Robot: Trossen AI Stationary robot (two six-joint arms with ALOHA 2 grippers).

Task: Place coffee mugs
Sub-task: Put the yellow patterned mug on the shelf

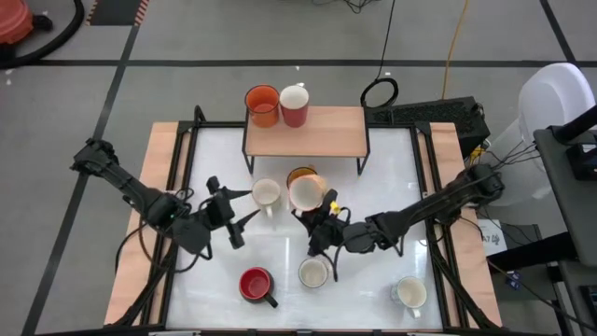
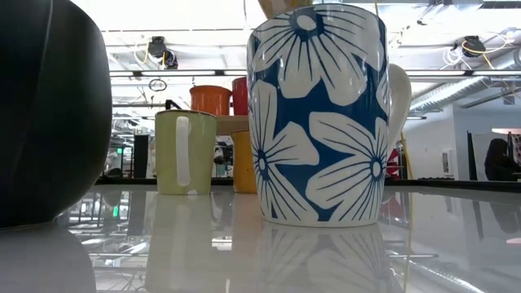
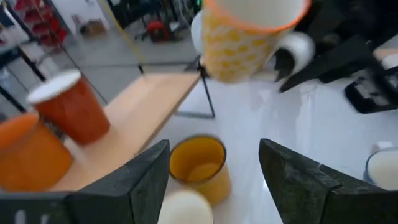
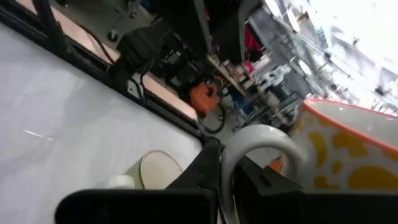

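We see two orange ceramic mugs (image 1: 277, 105) on the wooden shelf (image 1: 322, 135); our right gripper (image 1: 322, 217) grasps a yellow-patterned mug (image 1: 305, 192) by its handle, our left gripper (image 1: 244, 217) stands released beside a cream mug (image 1: 266, 194); others wait.

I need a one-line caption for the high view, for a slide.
Right gripper lifts a yellow-patterned mug by its handle near the wooden shelf; open left gripper faces a cream mug.

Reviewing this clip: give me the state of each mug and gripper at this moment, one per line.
Yellow-patterned mug: lifted, held by its handle.
Right gripper: shut on the yellow-patterned mug's handle.
Left gripper: open, empty, beside the cream mug.
Amber mug: upright on the table.
Orange mug, red-orange mug: upright on the shelf.
Red mug: upright.
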